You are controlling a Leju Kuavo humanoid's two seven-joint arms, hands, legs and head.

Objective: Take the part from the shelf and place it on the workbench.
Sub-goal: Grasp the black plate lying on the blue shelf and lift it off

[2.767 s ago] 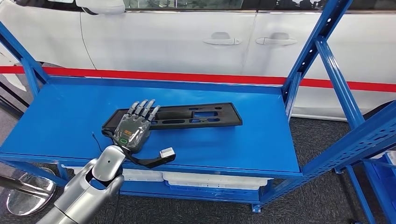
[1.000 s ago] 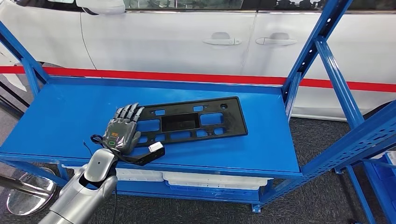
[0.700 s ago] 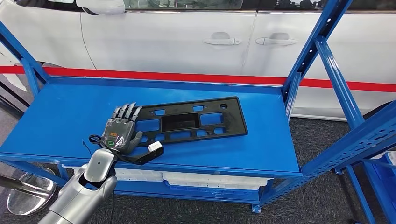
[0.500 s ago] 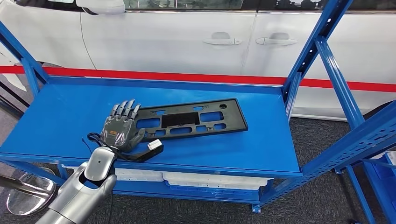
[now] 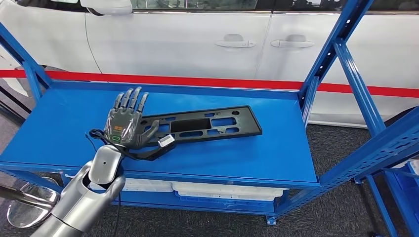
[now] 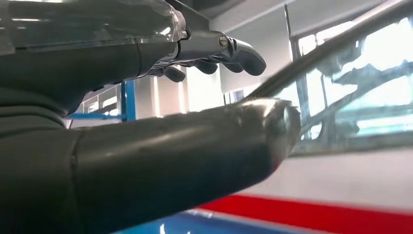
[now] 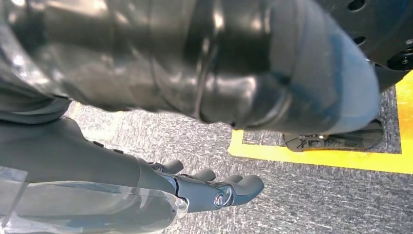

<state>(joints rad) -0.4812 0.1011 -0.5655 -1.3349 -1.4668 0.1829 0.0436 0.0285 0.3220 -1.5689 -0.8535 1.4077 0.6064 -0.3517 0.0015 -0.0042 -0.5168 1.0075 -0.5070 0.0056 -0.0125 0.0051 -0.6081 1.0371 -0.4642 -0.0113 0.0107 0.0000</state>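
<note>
Just one black part [image 5: 202, 126], one left hand [image 5: 123, 126] over it

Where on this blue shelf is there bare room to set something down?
The shelf is bare right of the black part, up to the right post, and along the front edge. The far left corner, behind the left hand, is bare too. The middle is crowded with hand and part.

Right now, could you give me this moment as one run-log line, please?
left hand: open beside part | black part: flat on blue shelf | right hand: open, empty
</note>
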